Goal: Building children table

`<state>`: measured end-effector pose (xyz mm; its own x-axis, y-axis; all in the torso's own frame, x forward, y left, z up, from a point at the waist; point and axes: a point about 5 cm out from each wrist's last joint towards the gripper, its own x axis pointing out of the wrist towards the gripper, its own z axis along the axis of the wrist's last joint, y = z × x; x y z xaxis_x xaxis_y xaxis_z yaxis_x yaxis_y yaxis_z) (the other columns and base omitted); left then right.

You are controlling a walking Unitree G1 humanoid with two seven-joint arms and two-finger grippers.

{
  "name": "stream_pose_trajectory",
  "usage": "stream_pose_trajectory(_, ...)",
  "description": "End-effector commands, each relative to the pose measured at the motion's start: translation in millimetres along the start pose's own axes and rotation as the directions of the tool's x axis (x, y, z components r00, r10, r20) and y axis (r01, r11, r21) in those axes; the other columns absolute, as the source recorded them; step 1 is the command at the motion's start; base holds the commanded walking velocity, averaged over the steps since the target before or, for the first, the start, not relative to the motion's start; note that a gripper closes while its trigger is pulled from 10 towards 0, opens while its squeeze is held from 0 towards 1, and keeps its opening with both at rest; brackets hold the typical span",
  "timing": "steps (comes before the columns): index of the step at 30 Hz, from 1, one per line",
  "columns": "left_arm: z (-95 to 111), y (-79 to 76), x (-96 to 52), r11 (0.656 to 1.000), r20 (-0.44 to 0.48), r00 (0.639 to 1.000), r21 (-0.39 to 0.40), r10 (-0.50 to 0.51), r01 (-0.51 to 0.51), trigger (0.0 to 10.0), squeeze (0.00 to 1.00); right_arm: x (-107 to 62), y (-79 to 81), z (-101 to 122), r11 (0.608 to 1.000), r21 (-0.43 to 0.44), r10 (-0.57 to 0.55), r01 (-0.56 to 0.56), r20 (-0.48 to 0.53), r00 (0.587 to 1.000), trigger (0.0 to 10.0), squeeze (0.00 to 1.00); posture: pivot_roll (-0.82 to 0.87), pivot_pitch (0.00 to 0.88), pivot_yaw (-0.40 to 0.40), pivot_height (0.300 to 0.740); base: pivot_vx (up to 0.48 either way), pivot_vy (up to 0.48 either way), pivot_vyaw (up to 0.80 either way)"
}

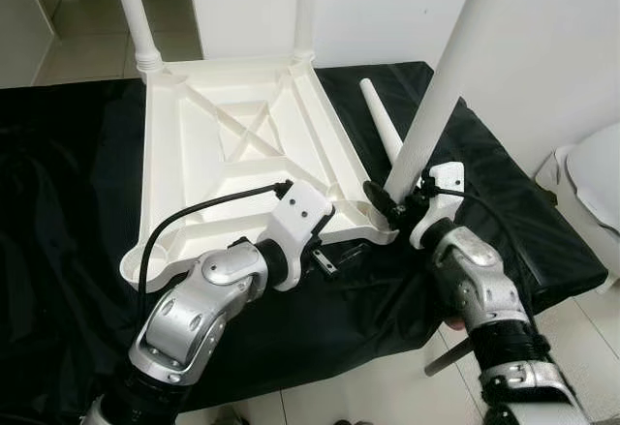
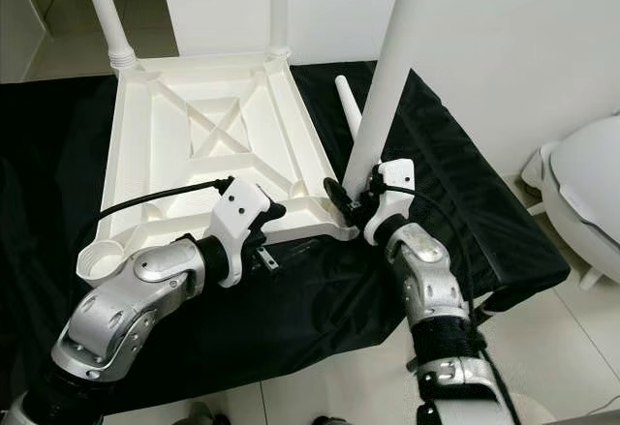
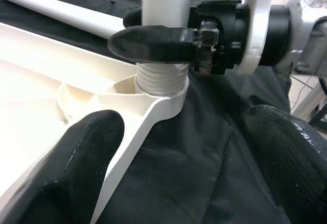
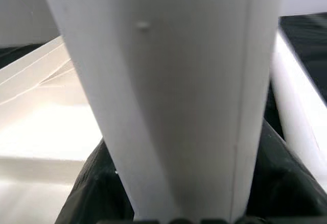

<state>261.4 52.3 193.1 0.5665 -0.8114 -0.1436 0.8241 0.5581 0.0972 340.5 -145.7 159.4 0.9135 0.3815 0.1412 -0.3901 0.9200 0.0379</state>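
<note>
Here the white tabletop point(image 1: 242, 144) lies upside down on a black cloth point(image 1: 68, 183), its ribbed underside facing up. Two legs already stand in its far corners — one at the far left point(image 1: 131, 9), one at the far right point(image 1: 305, 4). A third leg point(image 1: 441, 86) stands tilted in the near right corner socket point(image 3: 161, 89), its threaded end sitting in the socket. The right gripper point(image 1: 387, 202) is clamped around this leg just above the socket, one black finger point(image 3: 148, 44) crossing the front of the tube. The left gripper point(image 1: 325, 260) sits at the tabletop's near edge, fingers spread apart, one finger point(image 3: 76, 168) over the white rim and the other point(image 3: 286, 152) over the cloth. A fourth leg point(image 1: 380, 127) lies loose on the cloth just beside the tabletop's right edge. A white object point(image 1: 591, 188) stands on the floor, right of the cloth.
</note>
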Motion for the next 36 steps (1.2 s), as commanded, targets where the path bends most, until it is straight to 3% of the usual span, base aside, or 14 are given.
stream_pose_trajectory(1, 1.6, 1.3, 2.0, 1.0, 0.003, 1.0, 0.005, 0.003, -0.003, 10.0, 0.0, 1.6, 2.4, 4.9, 0.995, 0.057, -0.078, 0.076, 0.031, 0.996, 10.0, 0.0, -0.01, 0.086, -0.01, 0.74, 0.0, 0.0, 0.0)
stream_pose_trajectory(6, 3.8, 3.2, 3.4, 1.0, 0.009, 1.0, 0.008, 0.002, -0.002, 10.0, 0.0, 6.0, 13.9, 9.0, 0.963, 0.139, -0.24, 0.232, 0.045, 0.97, 10.0, 0.0, -0.02, 0.078, -0.005, 0.74, 0.0, 0.0, 0.0)
stream_pose_trajectory(8, 3.8, 3.2, 3.4, 1.0, 0.009, 1.0, 0.008, 0.002, -0.002, 10.0, 0.0, 6.0, 13.9, 9.0, 0.963, 0.139, -0.24, 0.232, 0.045, 0.97, 10.0, 0.0, -0.02, 0.078, -0.005, 0.74, 0.0, 0.0, 0.0)
stream_pose_trajectory(10, 4.9, 3.4, 5.1, 1.0, 0.013, 1.0, 0.012, -0.003, 0.003, 10.0, 0.0, 8.4, 21.9, 12.8, 0.919, 0.18, -0.369, 0.352, 0.072, 0.927, 10.0, 0.0, -0.02, 0.077, -0.001, 0.74, 0.0, 0.0, 0.0)
stream_pose_trajectory(13, 5.2, 2.8, 5.9, 1.0, 0.014, 1.0, 0.013, -0.007, 0.007, 10.0, 0.0, 9.3, 26.8, 13.1, 0.898, 0.184, -0.417, 0.399, 0.072, 0.906, 10.0, 0.0, -0.03, 0.075, 0.0, 0.74, 0.0, 0.0, 0.0)
stream_pose_trajectory(18, 6.0, 2.2, 6.8, 1.0, 0.017, 1.0, 0.015, -0.011, 0.011, 10.0, 0.0, 11.9, 42.0, 11.2, 0.909, 0.181, -0.391, 0.374, 0.064, 0.918, 10.0, 0.0, -0.02, 0.076, -0.002, 0.74, 0.0, 0.0, 0.0)
stream_pose_trajectory(25, 5.4, 0.7, 7.1, 1.0, 0.018, 1.0, 0.011, -0.011, 0.011, 10.0, 0.0, 10.6, 34.6, 13.0, 0.926, 0.13, -0.363, 0.353, 0.064, 0.929, 10.0, 0.0, -0.02, 0.074, -0.012, 0.74, 0.0, 0.0, 0.0)
stream_pose_trajectory(26, 5.5, 0.5, 7.3, 1.0, 0.02, 1.0, 0.01, -0.011, 0.01, 10.0, 0.0, 10.3, 33.0, 14.4, 0.932, 0.134, -0.348, 0.336, 0.076, 0.935, 10.0, 1.0, -0.02, 0.073, -0.015, 0.74, 0.0, 0.0, 0.0)
stream_pose_trajectory(36, 4.8, -1.0, 8.4, 1.0, 0.023, 1.0, 0.007, -0.011, 0.011, 10.0, 0.0, 10.3, 35.7, 18.2, 0.948, 0.105, -0.31, 0.3, 0.1, 0.945, 10.0, 1.0, -0.02, 0.068, -0.024, 0.74, 0.0, 0.0, 0.0)
